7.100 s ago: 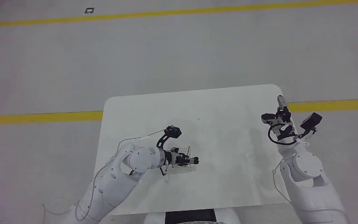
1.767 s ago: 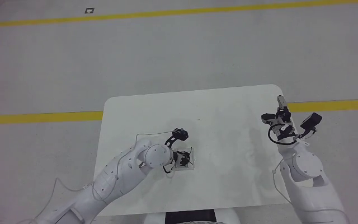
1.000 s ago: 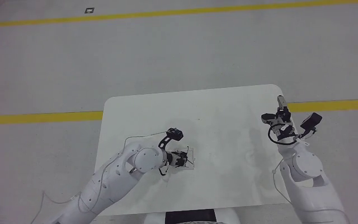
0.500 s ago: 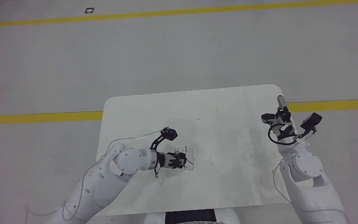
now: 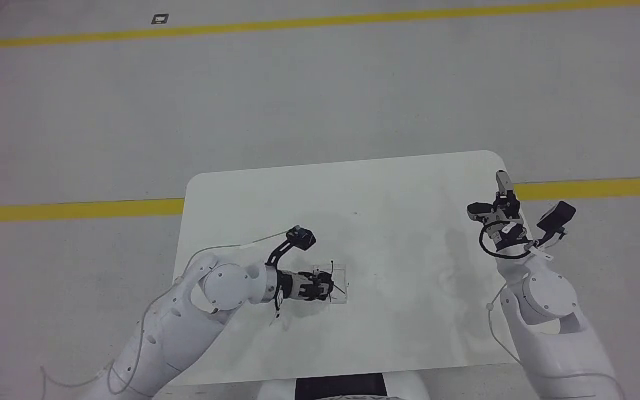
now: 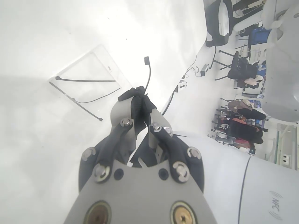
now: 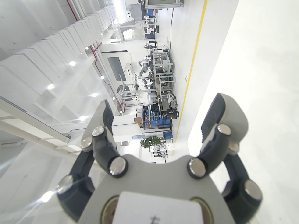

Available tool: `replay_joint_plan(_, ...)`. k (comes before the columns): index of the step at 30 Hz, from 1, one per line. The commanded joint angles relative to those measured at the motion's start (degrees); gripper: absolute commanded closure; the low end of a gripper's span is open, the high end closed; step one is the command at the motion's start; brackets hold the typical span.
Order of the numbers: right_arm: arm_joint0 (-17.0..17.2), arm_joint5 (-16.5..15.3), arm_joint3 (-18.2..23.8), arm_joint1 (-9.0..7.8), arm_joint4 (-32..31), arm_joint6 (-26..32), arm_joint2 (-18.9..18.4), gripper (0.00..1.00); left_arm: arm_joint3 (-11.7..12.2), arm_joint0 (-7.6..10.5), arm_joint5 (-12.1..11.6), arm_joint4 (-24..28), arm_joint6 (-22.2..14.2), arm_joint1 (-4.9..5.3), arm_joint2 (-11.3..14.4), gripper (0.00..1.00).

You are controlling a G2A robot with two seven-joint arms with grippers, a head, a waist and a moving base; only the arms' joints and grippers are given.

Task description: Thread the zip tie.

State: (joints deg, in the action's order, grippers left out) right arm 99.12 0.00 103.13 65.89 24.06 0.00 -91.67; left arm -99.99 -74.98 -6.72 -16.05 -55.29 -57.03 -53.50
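Compared with earlier, the left gripper (image 6: pixel 140 99) sits slightly back from the clear tray (image 6: pixel 74 62), fingers closed on the zip tie (image 6: pixel 148 75) just beside it. The right gripper (image 7: pixel 162 101), far from the tray, is spread open. The thin tie may twist in the pinch and miss its head.

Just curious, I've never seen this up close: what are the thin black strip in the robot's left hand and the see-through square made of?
The zip tie in the left hand looks like flexible black plastic, probably nylon: thin, matte, bending in a curve. The square tray seems clear rigid plastic, maybe acrylic: the white table shows through and only its edges show.
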Motion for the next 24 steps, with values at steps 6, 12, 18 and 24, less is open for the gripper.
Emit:
replay_joint_plan(6,0.0,0.0,0.0,0.0,0.0,0.0,0.0,0.0,2.86,-1.18,-7.4,4.89,-8.9,1.89,-4.17,1.0)
replay_joint_plan(12,0.0,0.0,0.0,0.0,0.0,0.0,0.0,0.0,5.49,-2.3,-12.76,9.29,-14.66,3.43,-7.37,1.0)
replay_joint_plan(18,0.0,0.0,0.0,0.0,0.0,0.0,0.0,0.0,5.52,-2.76,-12.76,17.04,-20.26,4.72,-10.08,1.0)
replay_joint_plan(24,0.0,0.0,0.0,0.0,0.0,0.0,0.0,0.0,6.77,-2.73,-12.76,15.66,-20.68,5.68,-12.57,1.0)
